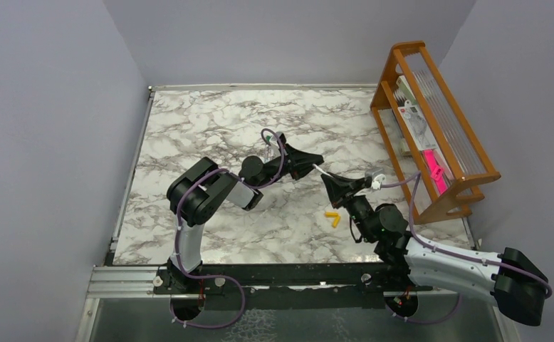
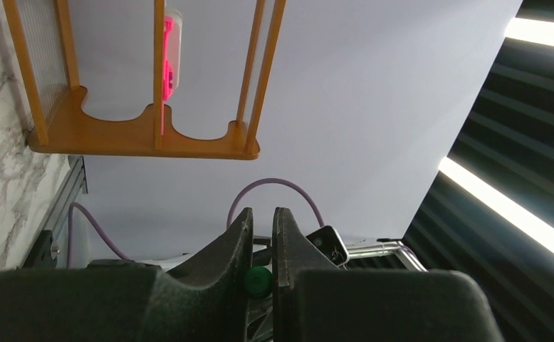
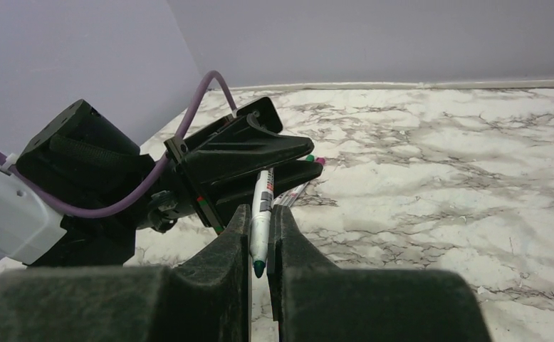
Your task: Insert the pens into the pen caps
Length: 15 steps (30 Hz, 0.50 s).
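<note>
A silvery-white pen (image 1: pixel 322 172) with a green tip (image 3: pixel 259 268) spans the short gap between my two grippers above the table's middle. My right gripper (image 1: pixel 330 180) is shut on its tip end; in the right wrist view (image 3: pixel 260 215) the pen (image 3: pixel 262 206) sits between the fingers. My left gripper (image 1: pixel 314 164) grips its other end; a green round end (image 2: pixel 258 280) shows between its narrow jaws (image 2: pixel 262 217). Two yellow-orange caps (image 1: pixel 333 217) lie on the table below the right gripper. More pens (image 3: pixel 297 191) lie beyond, under the left gripper. The magenta and green caps can be made out in the right wrist view.
A wooden rack (image 1: pixel 434 128) with packets and a pink item stands at the table's right edge; it also shows in the left wrist view (image 2: pixel 146 139). Purple cables loop over both arms. The marble table (image 1: pixel 210 121) has a raised rim at the left and back.
</note>
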{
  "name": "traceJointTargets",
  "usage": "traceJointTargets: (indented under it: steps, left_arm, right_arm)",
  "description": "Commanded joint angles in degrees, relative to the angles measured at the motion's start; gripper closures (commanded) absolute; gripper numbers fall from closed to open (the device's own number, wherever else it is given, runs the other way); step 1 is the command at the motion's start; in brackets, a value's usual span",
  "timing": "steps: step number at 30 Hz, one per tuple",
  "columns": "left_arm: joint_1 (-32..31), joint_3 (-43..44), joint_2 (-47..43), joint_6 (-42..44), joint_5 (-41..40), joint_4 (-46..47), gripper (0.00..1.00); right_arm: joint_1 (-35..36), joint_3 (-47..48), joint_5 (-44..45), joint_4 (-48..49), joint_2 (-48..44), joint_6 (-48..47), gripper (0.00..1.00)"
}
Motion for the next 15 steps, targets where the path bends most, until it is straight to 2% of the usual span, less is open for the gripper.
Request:
traceJointTargets:
  steps: [1, 7, 9, 11, 15]
  left_arm:
    - [-0.3, 1.4, 1.6, 1.4, 3.2, 14.0, 0.88]
    - [2.3, 3.8, 4.2, 5.2, 6.3, 14.0, 0.4]
    - [5.2, 5.2, 3.9, 9.7, 9.1, 14.0, 0.29]
    - [8.5, 6.0, 3.2, 13.1, 11.3, 13.9, 0.22]
    - [15.1, 6.2, 0.8, 16.6, 14.5, 13.9, 0.21]
  right_arm:
    - [-0.3, 3.3, -2.8, -2.3, -0.6, -1.5, 0.98]
    - [-0.3, 10.5, -4.2, -19.0, -1.0, -1.0, 0.99]
    - [-0.3, 12.3, -5.8, -24.1, -1.7, -0.6, 0.99]
    - [-0.3, 13.9, -8.2, -28.5, -2.5, -0.6, 0.99]
    - [-0.2, 18.4, -12.4, -37.9, -1.5, -1.1, 0.99]
